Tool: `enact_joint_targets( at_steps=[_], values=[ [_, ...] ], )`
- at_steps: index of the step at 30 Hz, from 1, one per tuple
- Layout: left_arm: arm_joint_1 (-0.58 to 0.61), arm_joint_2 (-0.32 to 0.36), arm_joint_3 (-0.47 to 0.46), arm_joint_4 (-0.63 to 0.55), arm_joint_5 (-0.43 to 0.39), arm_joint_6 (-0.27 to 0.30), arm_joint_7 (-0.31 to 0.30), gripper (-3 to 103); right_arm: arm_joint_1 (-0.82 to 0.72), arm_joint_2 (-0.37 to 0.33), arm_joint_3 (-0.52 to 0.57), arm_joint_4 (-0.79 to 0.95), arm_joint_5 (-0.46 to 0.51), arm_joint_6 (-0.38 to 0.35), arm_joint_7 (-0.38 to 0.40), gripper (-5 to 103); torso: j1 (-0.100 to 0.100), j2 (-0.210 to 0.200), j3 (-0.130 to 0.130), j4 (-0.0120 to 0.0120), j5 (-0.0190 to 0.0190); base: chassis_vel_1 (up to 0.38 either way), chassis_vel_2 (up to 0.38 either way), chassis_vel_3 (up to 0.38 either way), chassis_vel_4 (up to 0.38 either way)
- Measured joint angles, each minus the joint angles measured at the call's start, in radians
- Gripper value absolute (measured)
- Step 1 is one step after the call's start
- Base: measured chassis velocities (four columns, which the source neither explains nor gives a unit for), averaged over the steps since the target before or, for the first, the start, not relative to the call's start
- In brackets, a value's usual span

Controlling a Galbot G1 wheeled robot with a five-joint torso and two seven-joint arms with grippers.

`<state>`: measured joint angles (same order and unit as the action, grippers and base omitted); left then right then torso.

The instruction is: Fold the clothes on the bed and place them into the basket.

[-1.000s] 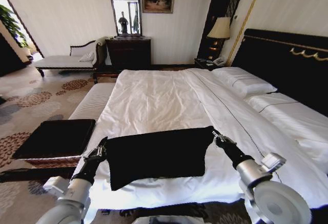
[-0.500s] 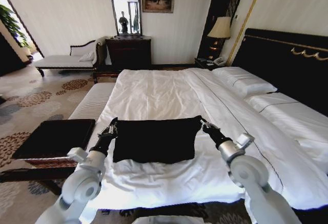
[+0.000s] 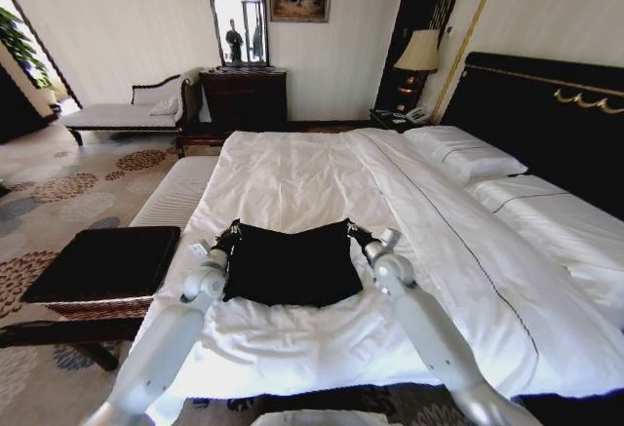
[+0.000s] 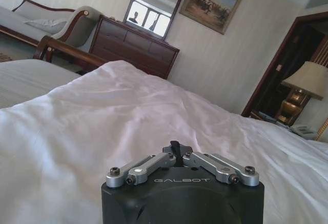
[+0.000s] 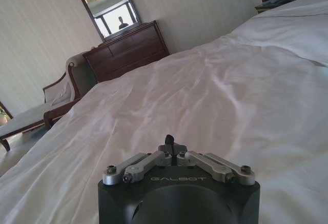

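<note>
The clothes [image 3: 291,266], a black shirt, are held up by the far edge over the white duvet of the bed [image 3: 292,177], near its foot. Both arms reach forward over it. My left gripper [image 3: 230,232] is shut on the shirt's far left corner, and my right gripper [image 3: 353,232] is shut on its far right corner. In the left wrist view the left gripper [image 4: 176,147] shows closed linkages above white duvet; in the right wrist view the right gripper [image 5: 172,144] looks the same. The basket [image 3: 97,306], with wicker sides and a flat black top, stands on a dark-framed bench left of the bed.
A pale striped bench [image 3: 175,192] runs along the bed's left side beyond the basket. Pillows [image 3: 463,160] and the black headboard [image 3: 546,114] are at the right. A dresser [image 3: 244,99] with mirror, a chaise [image 3: 127,114] and a bedside lamp [image 3: 419,56] line the far wall.
Both arms have stretched forward, carrying the shirt's held edge away from me and down; the shirt went from hanging raised to hanging lower over the duvet, farther up the bed.
</note>
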<state>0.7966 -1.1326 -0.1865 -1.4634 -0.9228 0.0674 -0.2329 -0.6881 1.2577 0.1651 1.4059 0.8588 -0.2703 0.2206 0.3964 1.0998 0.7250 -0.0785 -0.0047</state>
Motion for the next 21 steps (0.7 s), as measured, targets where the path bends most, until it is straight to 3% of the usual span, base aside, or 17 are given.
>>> enact_joint_targets(
  at_steps=[6, 12, 21],
  values=[
    [-0.097, -0.064, -0.001, 0.179, -0.011, 0.003, 0.059, 1, 0.1, 0.07, 0.0, -0.198, -0.054, 0.022, 0.0, 0, 0.0, 0.0, 0.0, -0.0001, 0.0001, 0.0, 0.0, 0.0, 0.0],
    [-0.158, -0.114, -0.003, 0.306, 0.028, -0.02, 0.076, 1, 0.125, 0.085, 0.031, -0.331, -0.142, 0.053, -0.02, 0, 0.0, 0.0, 0.0, -0.0004, 0.0002, 0.0, 0.0, 0.0, 0.0],
    [-0.154, -0.122, -0.016, 0.317, 0.04, -0.042, 0.048, 1, 0.115, 0.089, 0.078, -0.373, -0.171, 0.098, -0.039, 0, -0.001, 0.0, 0.0, -0.0002, 0.0002, 0.0, 0.0, 0.0, 0.0]
  ],
)
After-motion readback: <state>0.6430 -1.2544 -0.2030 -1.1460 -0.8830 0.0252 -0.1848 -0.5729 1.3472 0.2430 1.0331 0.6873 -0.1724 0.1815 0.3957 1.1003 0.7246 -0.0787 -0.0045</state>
